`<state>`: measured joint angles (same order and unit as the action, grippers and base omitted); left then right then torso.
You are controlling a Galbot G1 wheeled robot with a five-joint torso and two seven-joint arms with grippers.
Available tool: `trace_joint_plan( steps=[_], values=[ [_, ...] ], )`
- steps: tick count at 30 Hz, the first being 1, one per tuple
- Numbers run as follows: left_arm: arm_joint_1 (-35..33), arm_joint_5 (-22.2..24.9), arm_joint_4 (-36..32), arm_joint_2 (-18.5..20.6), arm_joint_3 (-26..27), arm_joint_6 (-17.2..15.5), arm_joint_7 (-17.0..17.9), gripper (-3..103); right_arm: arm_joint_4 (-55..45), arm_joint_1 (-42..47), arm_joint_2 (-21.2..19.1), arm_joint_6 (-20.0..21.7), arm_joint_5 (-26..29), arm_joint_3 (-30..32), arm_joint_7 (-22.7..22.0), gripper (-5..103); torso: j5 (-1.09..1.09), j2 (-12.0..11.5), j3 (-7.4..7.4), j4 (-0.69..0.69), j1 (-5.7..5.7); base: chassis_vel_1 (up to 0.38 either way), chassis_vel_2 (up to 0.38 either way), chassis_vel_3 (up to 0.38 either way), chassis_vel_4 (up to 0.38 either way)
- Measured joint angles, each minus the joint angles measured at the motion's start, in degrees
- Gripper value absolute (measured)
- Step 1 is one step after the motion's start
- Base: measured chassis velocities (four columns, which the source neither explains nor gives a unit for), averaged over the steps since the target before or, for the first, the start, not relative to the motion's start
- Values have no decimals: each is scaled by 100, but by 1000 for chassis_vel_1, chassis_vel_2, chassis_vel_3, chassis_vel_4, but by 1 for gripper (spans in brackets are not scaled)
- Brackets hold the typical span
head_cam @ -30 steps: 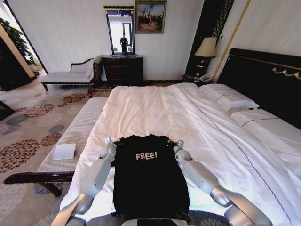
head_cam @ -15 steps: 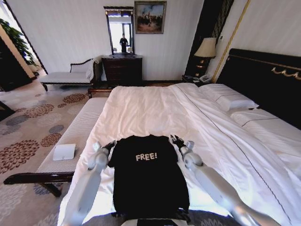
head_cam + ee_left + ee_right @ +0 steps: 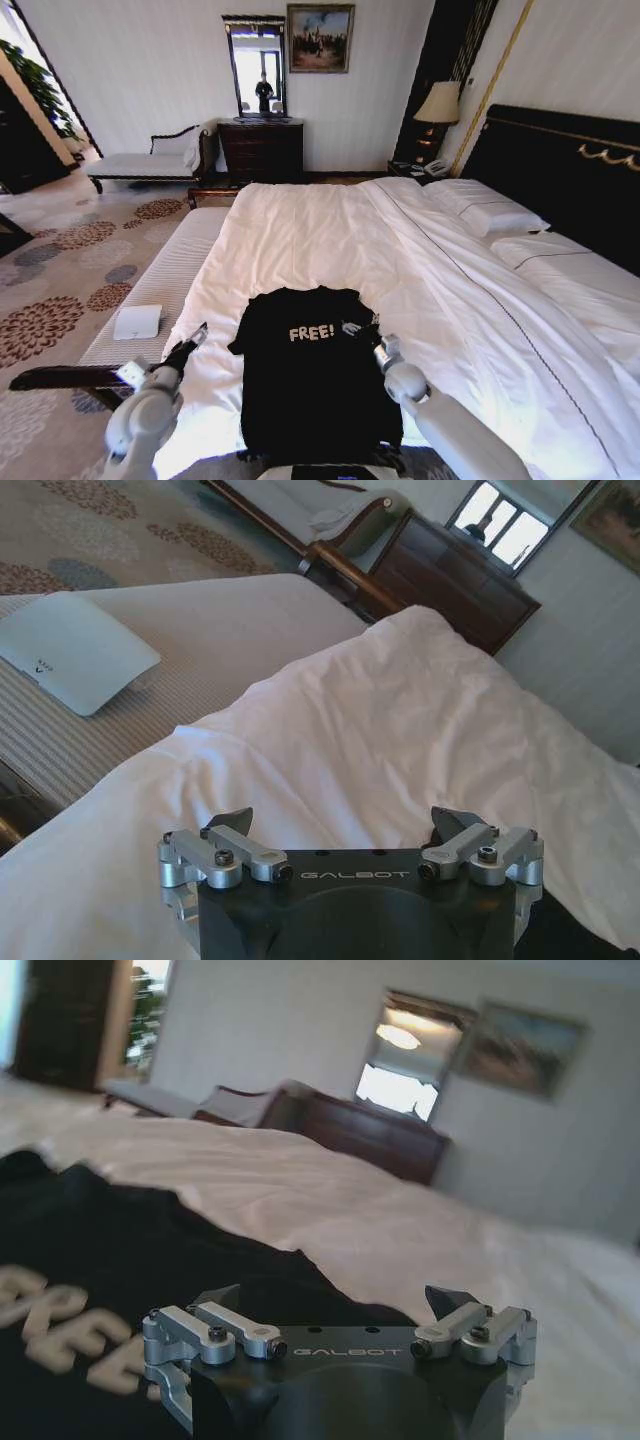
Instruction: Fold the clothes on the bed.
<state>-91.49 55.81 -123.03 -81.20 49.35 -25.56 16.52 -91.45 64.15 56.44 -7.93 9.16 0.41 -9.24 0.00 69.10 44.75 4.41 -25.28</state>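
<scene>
Black T-shirt [image 3: 315, 375]: flat on the bed [image 3: 320, 230] near its foot end, chest up, white "FREE!" letters showing; spread out that way likely so it can be folded.
Right sleeve: lies at the shirt's right edge, partly hidden by the right tool; the small pale patch there is the tool's finger.
Left sleeve: sticks out toward 9 o'clock, not folded yet by the look of it.
Right tool [image 3: 366, 325]: at the shirt's right edge, 3 o'clock of the letters; fingers wide apart, nothing between them; black cloth lies right in front of it in the right wrist view [image 3: 335, 1305].
Left tool [image 3: 193, 337]: off the shirt at 9 o'clock, over the white duvet [image 3: 400, 750]; fingers wide apart and bare [image 3: 340, 825]; looks pulled away to leave room.
Striped bench [image 3: 150, 290]: along the bed at 9 o'clock, with a small white box [image 3: 136, 321] on top.
Hidden: bottom hem of the shirt cut off by the robot's own body.
Hard to tell: whether the right tool touches the cloth or floats just above.
</scene>
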Motion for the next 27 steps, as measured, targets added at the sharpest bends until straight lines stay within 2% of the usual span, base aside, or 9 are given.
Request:
trace_joint_plan(
  steps=[1,2,4,6,10,19,24,27],
  values=[
    [0,0,0,0,0,0,0,100,0,0,0,0,0,0,0,100,0,0,0,0,0,0,0,0,0],
    [-63,-34,-47,-27,23,36,-73,100,59,27,-53,-114,-361,1,49,100,0,0,0,0,0,0,0,0,0],
    [-87,-46,-116,-59,46,58,-107,100,138,50,-136,-230,-726,-17,71,100,0,0,0,1,0,0,0,0,0],
    [-88,-46,-156,-78,62,64,-109,100,187,53,-167,-281,-884,-26,77,100,0,0,0,1,0,0,0,0,0],
    [-123,-39,-233,-106,113,65,-108,100,401,55,-320,-420,-1586,-42,94,100,0,-2,1,1,0,0,0,0,0],
    [-59,-34,-233,-11,109,65,-82,100,842,-97,-504,-415,-2118,-43,211,100,1,-1,1,1,0,0,0,0,0],
    [-18,-54,-176,-34,51,65,-74,100,977,-238,-487,-486,-2168,-12,279,103,0,-2,1,0,0,0,0,0,0],
    [9,-67,-144,-34,18,65,-71,100,1012,-258,-452,-513,-2170,35,279,94,0,-1,0,0,0,0,0,0,0]
  ],
)
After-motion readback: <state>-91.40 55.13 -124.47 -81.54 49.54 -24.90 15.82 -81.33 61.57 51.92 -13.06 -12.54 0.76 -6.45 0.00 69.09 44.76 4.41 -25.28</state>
